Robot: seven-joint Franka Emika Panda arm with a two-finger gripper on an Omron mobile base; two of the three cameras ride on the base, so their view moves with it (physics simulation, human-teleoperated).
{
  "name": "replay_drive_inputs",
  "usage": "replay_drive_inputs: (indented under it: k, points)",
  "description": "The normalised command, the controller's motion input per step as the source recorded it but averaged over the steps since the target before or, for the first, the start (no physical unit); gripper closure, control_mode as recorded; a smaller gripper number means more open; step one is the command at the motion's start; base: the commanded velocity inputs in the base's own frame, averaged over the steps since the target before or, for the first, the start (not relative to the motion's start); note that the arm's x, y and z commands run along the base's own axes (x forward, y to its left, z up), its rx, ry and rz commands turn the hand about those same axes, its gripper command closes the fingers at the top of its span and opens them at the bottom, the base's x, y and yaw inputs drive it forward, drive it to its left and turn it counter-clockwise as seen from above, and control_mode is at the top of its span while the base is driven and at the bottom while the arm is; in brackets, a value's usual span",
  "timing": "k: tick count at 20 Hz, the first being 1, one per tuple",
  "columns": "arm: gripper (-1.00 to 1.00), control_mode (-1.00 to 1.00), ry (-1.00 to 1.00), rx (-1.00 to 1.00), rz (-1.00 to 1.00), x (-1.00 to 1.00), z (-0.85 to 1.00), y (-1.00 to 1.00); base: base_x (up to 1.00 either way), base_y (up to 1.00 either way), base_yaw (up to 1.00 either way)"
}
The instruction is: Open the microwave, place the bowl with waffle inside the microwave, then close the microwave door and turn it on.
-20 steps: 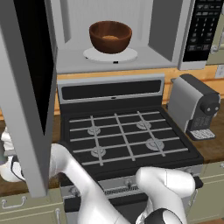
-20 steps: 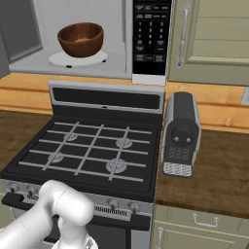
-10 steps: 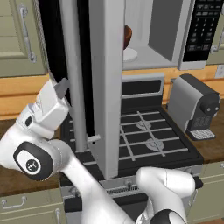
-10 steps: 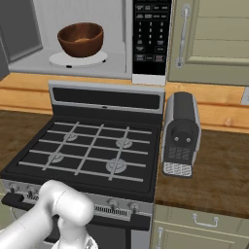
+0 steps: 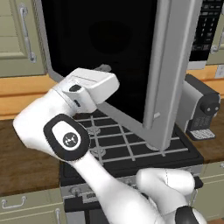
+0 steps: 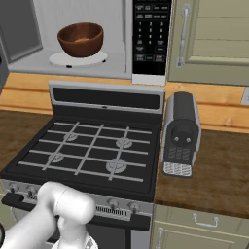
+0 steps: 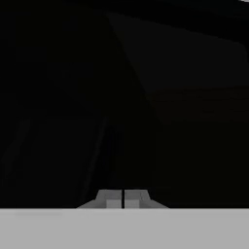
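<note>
The microwave (image 6: pixel 48 14) stands open above the stove, its black button panel (image 6: pixel 151 34) at the right. Inside, the reddish-brown bowl (image 6: pixel 80 39) sits on the white turntable (image 6: pixel 99 57); the waffle is hidden below the bowl's rim. In the left base view the microwave door (image 5: pixel 109 39) is swung out partway, its black glass facing me and its silver frame edge (image 5: pixel 170 74) at the right. My gripper (image 5: pixel 104 68) is shut with nothing in it, tips against the door's glass. The hand view shows the closed fingertips (image 7: pixel 113 199) on dark glass.
A black gas stove (image 6: pixel 92 151) lies below the microwave, with its knobs along the front edge. A grey coffee machine (image 6: pixel 181 133) stands on the wooden counter to the right of it. Beige cabinet doors (image 6: pixel 214 39) flank the microwave.
The arm rose from low at the left and its hand came against the door's glass. The door has swung from edge-on across the left base view, now hiding the cavity there.
</note>
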Motion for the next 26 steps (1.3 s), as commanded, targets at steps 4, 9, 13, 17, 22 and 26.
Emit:
replay_drive_inputs:
  k: [4, 9, 13, 17, 22, 26]
  points:
    - [1.00, -1.00, 0.57, 0.13, 0.29, 0.49, 0.22, -0.68, 0.00, 0.00, 0.00]
    - [1.00, -1.00, 0.62, 0.03, 0.38, 0.79, 0.08, -0.33, 0.00, 0.00, 0.00]
    - [1.00, -1.00, 0.47, 0.03, 0.46, 1.00, 0.01, -0.15, 0.00, 0.00, 0.00]
    - [1.00, -1.00, 0.27, 0.08, 0.45, 1.00, -0.01, -0.33, 0.00, 0.00, 0.00]
    - [1.00, -1.00, 0.05, 0.01, 0.34, 1.00, -0.35, -0.26, 0.00, 0.00, 0.00]
    - [1.00, -1.00, 0.00, 0.00, 0.28, 1.00, -0.28, -0.37, 0.00, 0.00, 0.00]
